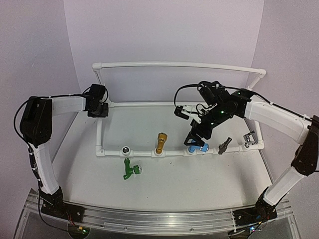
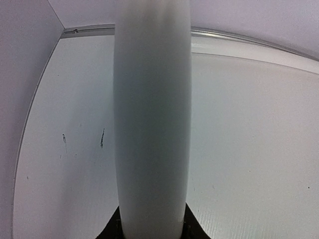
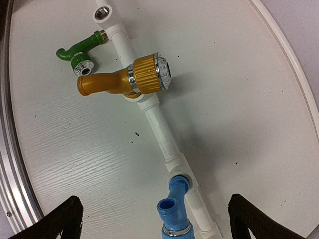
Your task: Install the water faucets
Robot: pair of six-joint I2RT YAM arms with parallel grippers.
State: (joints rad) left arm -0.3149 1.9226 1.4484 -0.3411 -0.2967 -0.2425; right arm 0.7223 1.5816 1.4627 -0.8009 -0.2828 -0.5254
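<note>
The blue faucet sits in a tee socket of the front pipe; in the right wrist view it lies between my fingers. My right gripper is open, jaws wide on either side of it, not touching. The golden-orange faucet stands in its tee. The green faucet lies on the table against the front pipe. The dark grey faucet and silver faucet sit at the right end. My left gripper is shut on the white pipe frame.
The white pipe frame stands on the white table, with a high back rail and a low front pipe. An open tee socket faces up near the green faucet. Purple walls enclose the back and sides.
</note>
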